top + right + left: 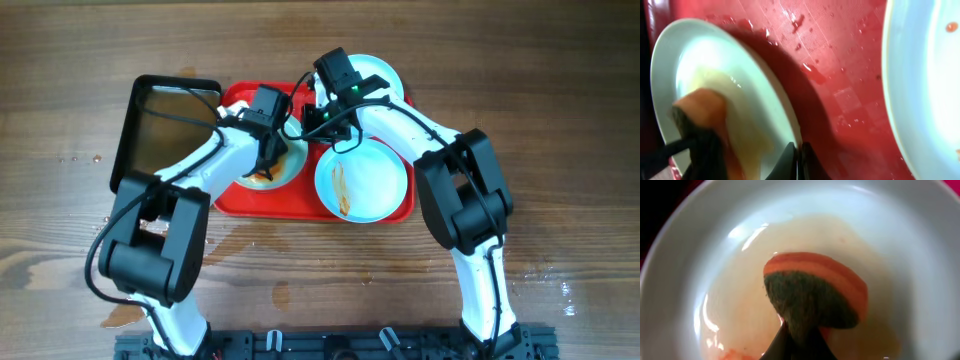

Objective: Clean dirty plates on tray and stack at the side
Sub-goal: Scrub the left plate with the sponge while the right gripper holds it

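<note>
The left gripper (792, 347) is clenching a sponge (815, 297) to scrub the plate (920, 245), the right gripper (799, 152) seemingly pinching its rim steady.

Red tray (300, 203), white plates (375, 170) streaked orange-brown, and an orange sponge (815, 297) with a dark green face.

Overhead, the left arm (215, 160) hides most of the left plate (292, 168); the right arm (400, 125) covers part of the rear plate (385, 72). Each wrist view cuts its gripper at the bottom edge: left gripper (795, 347) a dark blur at the sponge (815, 297), right gripper (799, 160) grip unclear
</note>
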`<action>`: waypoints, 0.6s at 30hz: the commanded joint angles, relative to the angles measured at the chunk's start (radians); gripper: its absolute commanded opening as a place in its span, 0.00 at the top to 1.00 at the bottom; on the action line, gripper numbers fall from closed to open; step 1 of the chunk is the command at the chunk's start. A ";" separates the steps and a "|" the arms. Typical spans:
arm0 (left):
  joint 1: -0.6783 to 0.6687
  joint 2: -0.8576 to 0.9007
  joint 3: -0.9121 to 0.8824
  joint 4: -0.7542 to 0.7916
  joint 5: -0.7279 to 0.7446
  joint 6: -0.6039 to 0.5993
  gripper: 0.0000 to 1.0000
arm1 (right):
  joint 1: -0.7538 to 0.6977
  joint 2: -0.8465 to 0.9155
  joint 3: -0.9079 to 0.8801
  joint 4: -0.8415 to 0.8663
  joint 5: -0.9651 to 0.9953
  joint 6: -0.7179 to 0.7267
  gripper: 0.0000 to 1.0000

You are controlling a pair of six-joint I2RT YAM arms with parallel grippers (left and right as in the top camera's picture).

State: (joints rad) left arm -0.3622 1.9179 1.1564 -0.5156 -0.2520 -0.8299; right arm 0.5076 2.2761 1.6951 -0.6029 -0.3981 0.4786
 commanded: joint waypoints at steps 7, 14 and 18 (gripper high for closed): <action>0.014 0.035 -0.034 0.081 -0.099 0.295 0.96 | -0.027 0.025 0.012 0.043 0.008 0.071 0.95; 0.026 -0.137 -0.034 -0.008 -0.024 0.429 0.96 | -0.027 0.025 0.012 0.053 -0.034 0.023 0.96; 0.064 -0.234 -0.034 -0.051 -0.011 0.288 0.96 | -0.027 0.025 0.012 0.056 -0.052 0.019 0.96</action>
State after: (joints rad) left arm -0.3325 1.7996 1.1179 -0.5499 -0.2821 -0.4656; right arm 0.4839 2.2761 1.6951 -0.5591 -0.4149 0.5152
